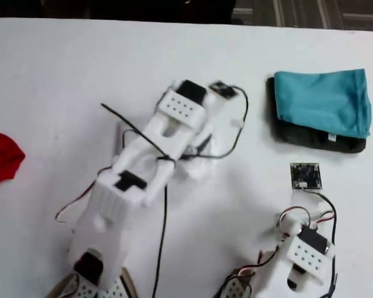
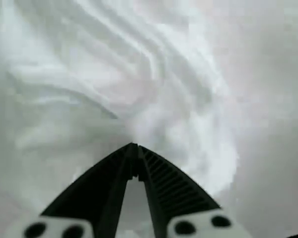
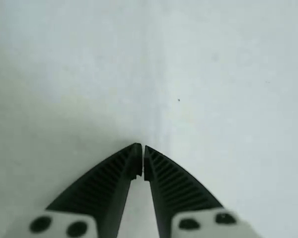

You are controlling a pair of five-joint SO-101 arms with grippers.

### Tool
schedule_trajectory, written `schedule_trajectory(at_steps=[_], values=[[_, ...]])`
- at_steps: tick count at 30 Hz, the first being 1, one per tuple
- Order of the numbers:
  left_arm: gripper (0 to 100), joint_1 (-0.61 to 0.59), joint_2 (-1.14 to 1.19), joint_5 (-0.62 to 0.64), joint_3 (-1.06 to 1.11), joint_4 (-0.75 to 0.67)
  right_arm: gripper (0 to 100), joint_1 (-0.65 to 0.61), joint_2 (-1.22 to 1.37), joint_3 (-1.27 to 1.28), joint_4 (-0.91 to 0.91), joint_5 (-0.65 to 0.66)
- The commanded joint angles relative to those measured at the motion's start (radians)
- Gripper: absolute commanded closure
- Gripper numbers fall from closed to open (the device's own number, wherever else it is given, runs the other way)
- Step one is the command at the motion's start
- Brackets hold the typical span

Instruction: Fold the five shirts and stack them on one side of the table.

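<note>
Just ahead of your left gripper (image 2: 137, 151), the white shirt (image 2: 139, 74) is lying rumpled, with creases running away from the fingertips. The fingers are meeting tip to tip. I'm not seeing cloth between them, so I can't tell if a fold is pinched.

Your right gripper (image 3: 142, 153) is hanging over bare table (image 3: 213, 74), fingers together with only a hairline slit and nothing held. The cloth is sitting well off to that gripper's side.

Well beyond your right fingertips, the teal shirt (image 1: 323, 99) is resting folded on a dark shirt (image 1: 311, 139). The red shirt (image 1: 1, 158) is waiting far out to the side of your left fingers.

My read: you're working the white shirt, third for the pile, and the fold is looking unfinished.

Next move, as I'm judging it:
- Open the left fingers and take an edge, not a ridge.
- Bring the right gripper in to pin or grab the opposite edge.
- Flatten before folding, since white on white is hiding the hem.
</note>
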Motion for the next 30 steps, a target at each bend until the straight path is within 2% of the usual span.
schedule_trajectory(at_steps=[1, 6, 9, 14, 22, 26, 30], values=[[97, 0.025, -0.189, 0.000, 0.145, 0.009, 97.8, 0.010, -0.022, -0.006, -0.018, -0.008], [97, 0.026, -0.397, -0.032, 0.196, -0.006, 97.8, 0.008, -0.022, -0.006, -0.018, -0.008], [97, -0.041, -0.465, -0.040, 0.206, -0.080, 97.8, 0.008, -0.022, -0.006, -0.016, -0.008], [97, -0.170, -0.379, -0.040, 0.278, -0.287, 97.8, 0.007, -0.022, -0.006, -0.015, -0.008], [97, -0.236, -0.169, -0.040, 0.292, -0.505, 97.8, 0.007, -0.022, -0.006, -0.015, -0.006], [97, -0.230, -0.127, -0.037, 0.292, -0.537, 97.8, 0.007, -0.022, -0.006, -0.015, -0.006], [97, -0.196, -0.124, -0.002, 0.294, -0.485, 97.8, 0.007, -0.022, -0.006, -0.015, -0.006]])
